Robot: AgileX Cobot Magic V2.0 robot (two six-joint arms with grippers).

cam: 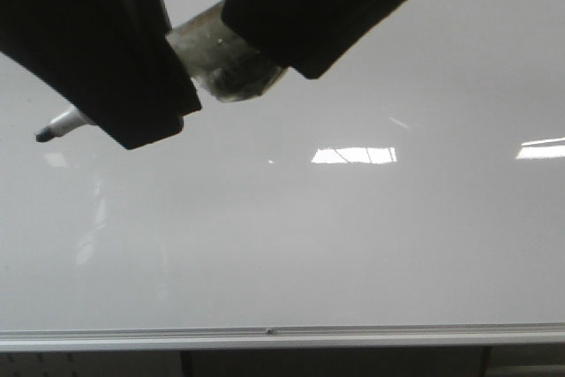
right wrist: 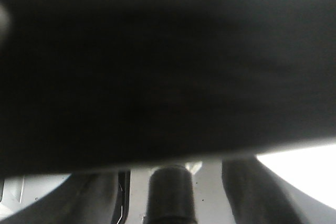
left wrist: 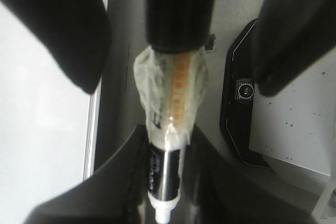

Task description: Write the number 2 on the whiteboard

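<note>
The whiteboard [cam: 353, 245] fills the front view, glossy white-grey, with a silver bottom rail [cam: 265, 338]. No drawn number 2 shows on it. My left gripper [cam: 146, 116] is shut on a marker [cam: 66, 121], whose black tip points left, close to the board. In the left wrist view the left gripper [left wrist: 165, 182] clamps the black marker barrel [left wrist: 164, 174] just below its tape-wrapped middle [left wrist: 173, 93]. My right gripper [cam: 296, 55] stands open around the marker's black rear end [left wrist: 178, 9]. In the right wrist view the right gripper [right wrist: 170, 198] has fingers [right wrist: 247, 192] apart from that end.
Bright light reflections [cam: 353, 155] lie on the board at mid right and far right. A black base with a small camera [left wrist: 244, 90] and a speckled white surface [left wrist: 294, 129] show in the left wrist view. A dark frame runs under the rail.
</note>
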